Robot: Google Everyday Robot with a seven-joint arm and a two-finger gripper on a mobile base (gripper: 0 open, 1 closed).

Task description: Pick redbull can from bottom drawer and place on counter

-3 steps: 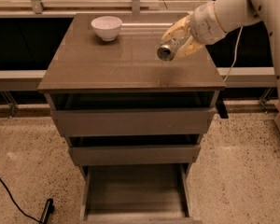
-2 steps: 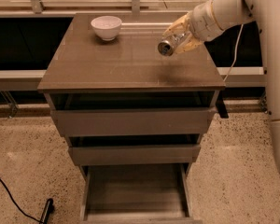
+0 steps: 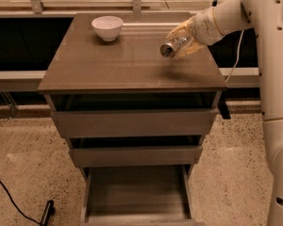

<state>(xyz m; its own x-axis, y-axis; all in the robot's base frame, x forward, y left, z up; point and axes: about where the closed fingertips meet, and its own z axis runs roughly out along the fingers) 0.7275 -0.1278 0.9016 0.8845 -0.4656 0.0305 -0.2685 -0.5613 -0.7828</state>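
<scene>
My gripper [image 3: 181, 40] is shut on the redbull can [image 3: 170, 48] and holds it on its side above the right part of the counter [image 3: 113, 65]. The can's shiny end points toward the camera and most of its body is hidden by the fingers. Its shadow falls on the counter below. The bottom drawer [image 3: 137, 194] is pulled out at the foot of the cabinet and nothing shows inside it.
A white bowl [image 3: 107, 27] stands at the counter's back left. Two wider drawers [image 3: 132, 122] above the bottom one are slightly open. My white arm [image 3: 273, 79] runs down the right side. A black cable [image 3: 9, 199] lies on the speckled floor at lower left.
The gripper with the can has shifted slightly down and back over the counter's right side. The cabinet and bowl have not moved.
</scene>
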